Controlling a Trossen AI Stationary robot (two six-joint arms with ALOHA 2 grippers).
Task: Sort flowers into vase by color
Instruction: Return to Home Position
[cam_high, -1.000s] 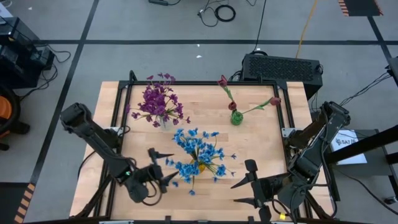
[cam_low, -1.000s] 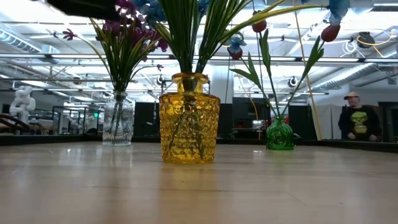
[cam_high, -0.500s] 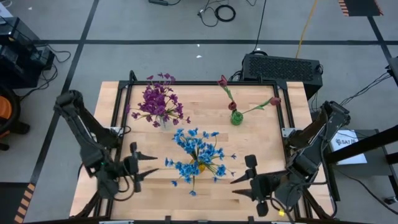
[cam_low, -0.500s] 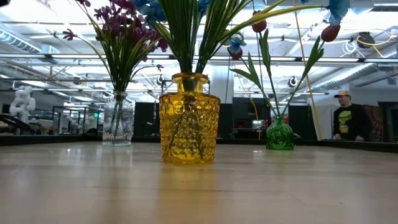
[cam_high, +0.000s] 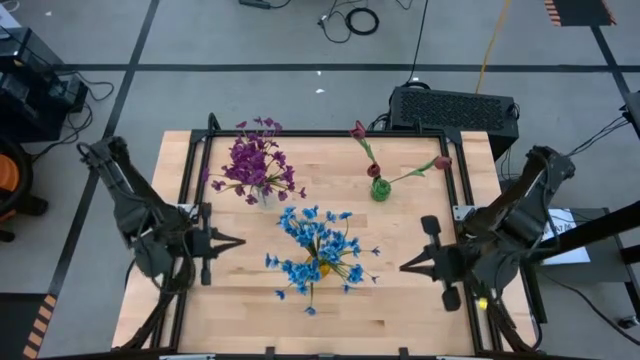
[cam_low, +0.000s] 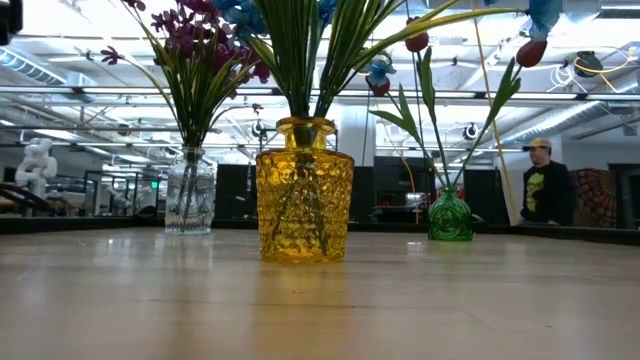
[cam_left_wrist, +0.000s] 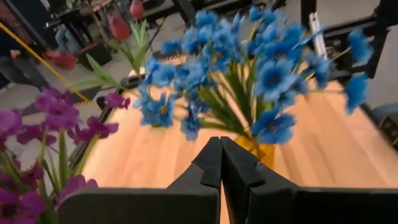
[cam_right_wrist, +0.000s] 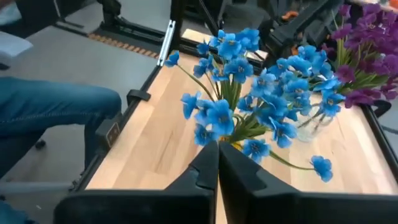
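Note:
Three vases of flowers stand on the wooden table. Purple flowers (cam_high: 255, 165) fill a clear glass vase (cam_low: 190, 203) at the far left. Blue flowers (cam_high: 320, 252) fill a yellow glass vase (cam_low: 305, 190) in the middle. Dark red tulip-like flowers (cam_high: 360, 132) stand in a small green vase (cam_high: 380, 190) at the far right. My left gripper (cam_high: 240, 242) is shut and empty at the table's left edge, pointing at the blue flowers. My right gripper (cam_high: 405, 267) is shut and empty at the right, pointing at them too.
A black frame (cam_high: 200, 170) runs round the table's edges. A black box (cam_high: 455, 108) sits behind the far edge. A person (cam_low: 543, 190) stands in the room behind the table. Bare wood lies along the near edge (cam_high: 330, 325).
My left gripper has drawn back from beside the blue flowers toward the table's left edge and has shut. My right gripper has drawn back toward the right edge and away from the near edge, and has shut. The flowers and vases have stayed in place.

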